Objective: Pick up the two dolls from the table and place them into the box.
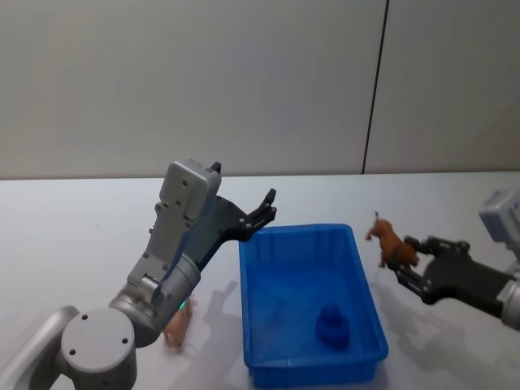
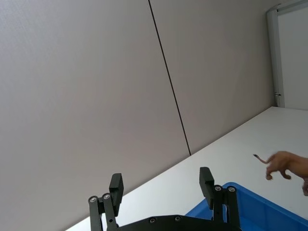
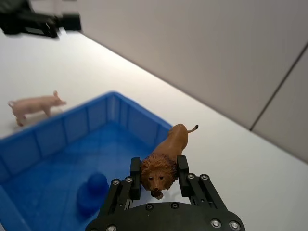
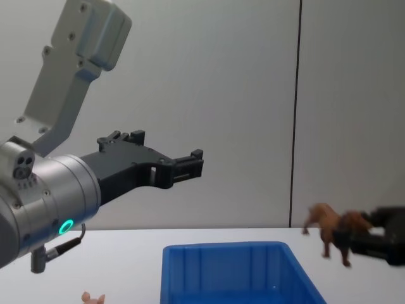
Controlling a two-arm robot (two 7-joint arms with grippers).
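**Two light little animals, one already gripped**

Nearest the robot, the pink doll [image 1: 175,329], pig-shaped, stands on the table [image 1: 73,236] near the box's left wall, partly hidden behind the left arm. It looks light. I judge it moulded and fairly stiff rather than plush, though the view is too coarse to be sure. Its thin legs and snout are poor holds, so it is best taken across the flanks from above.

The box [image 1: 253,325] has a small blue lump [image 1: 331,327] lying inside. Beyond its right rim, the right pincer [image 1: 409,262] is clamped on the brown doll [image 1: 392,242], a lion, at the mane. The body juts forward, clear of the table, and a head-only grip may let it swivel.

The left pincer [image 2: 161,178] hangs spread apart and empty above the box's far left corner.

No brand, label or writing is legible anywhere.
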